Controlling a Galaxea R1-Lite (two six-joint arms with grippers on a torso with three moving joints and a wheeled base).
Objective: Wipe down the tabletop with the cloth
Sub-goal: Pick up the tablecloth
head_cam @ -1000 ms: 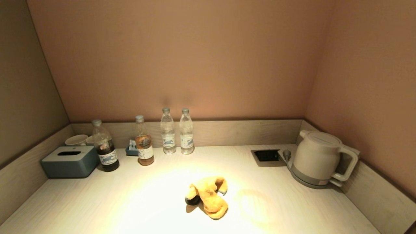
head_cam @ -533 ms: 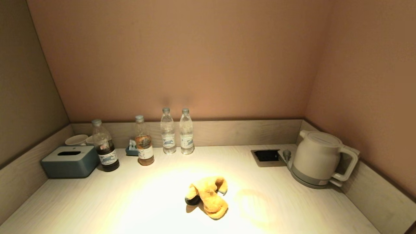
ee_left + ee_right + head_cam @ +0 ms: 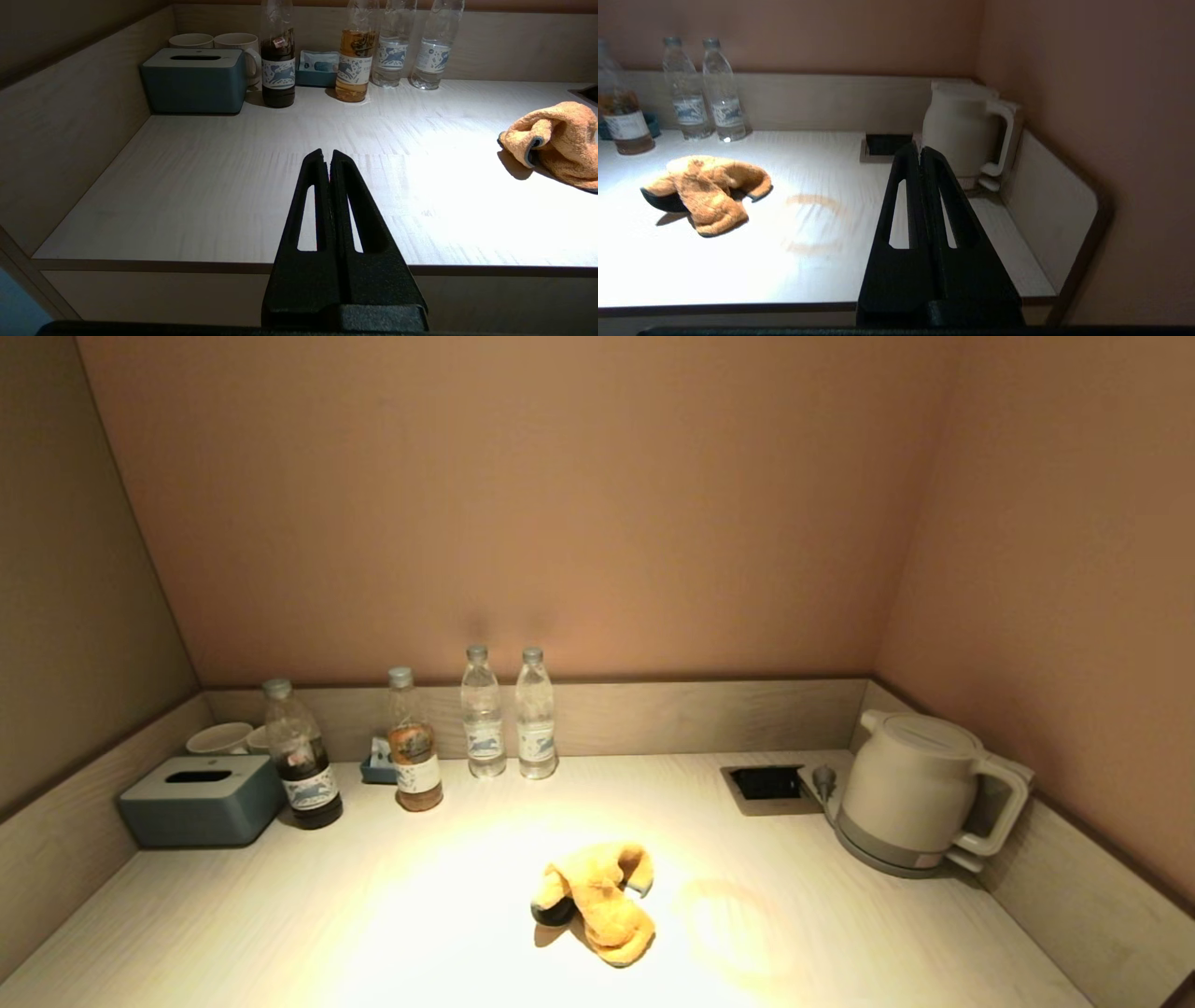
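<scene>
An orange cloth (image 3: 600,902) lies crumpled on the pale wooden tabletop (image 3: 392,915), near the front middle. It also shows in the left wrist view (image 3: 556,142) and the right wrist view (image 3: 705,191). A brownish stain (image 3: 813,223) marks the tabletop to the right of the cloth; it also shows faintly in the head view (image 3: 733,924). Neither gripper shows in the head view. My left gripper (image 3: 326,154) is shut and empty, held before the table's front left edge. My right gripper (image 3: 920,150) is shut and empty, held before the front right edge.
Several bottles (image 3: 483,714) stand along the back wall. A blue tissue box (image 3: 201,800) and cups (image 3: 220,738) are at the back left. A white kettle (image 3: 920,793) and a recessed socket (image 3: 767,784) are at the back right. Low wooden walls (image 3: 653,714) ring three sides.
</scene>
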